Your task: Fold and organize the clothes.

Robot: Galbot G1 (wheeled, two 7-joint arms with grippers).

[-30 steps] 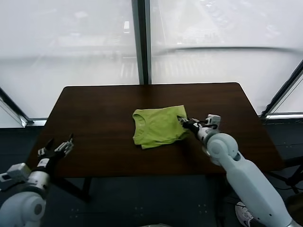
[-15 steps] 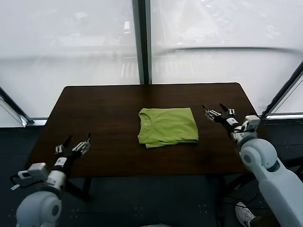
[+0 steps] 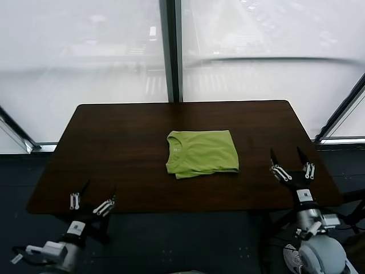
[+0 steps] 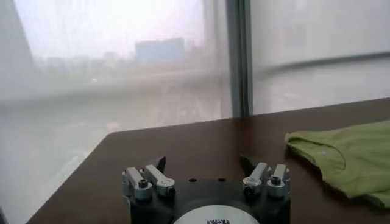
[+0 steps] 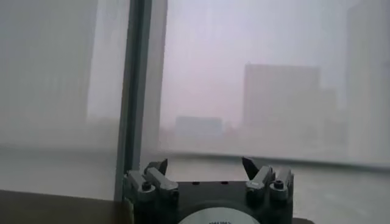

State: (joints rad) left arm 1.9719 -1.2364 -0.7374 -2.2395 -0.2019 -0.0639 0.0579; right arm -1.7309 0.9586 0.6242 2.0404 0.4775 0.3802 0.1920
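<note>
Pulled back since a moment ago: right gripper (image 3: 292, 161) now at the near right corner of the dark wooden table (image 3: 114, 137), left gripper (image 3: 91, 197) drawn to the near left edge. Both about level, fingers spread wide, holding nothing. Folded lime-green T-shirt (image 3: 202, 153) flat mid-table, well apart from both.

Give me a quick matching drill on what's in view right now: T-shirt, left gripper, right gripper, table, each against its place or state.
1. T-shirt
2. left gripper
3. right gripper
4. table

a. dark brown, by the window
b. open, at the near left edge
c. folded, mid-table
d. open, at the near right edge

Pairs: 1-c, 2-b, 3-d, 4-a
</note>
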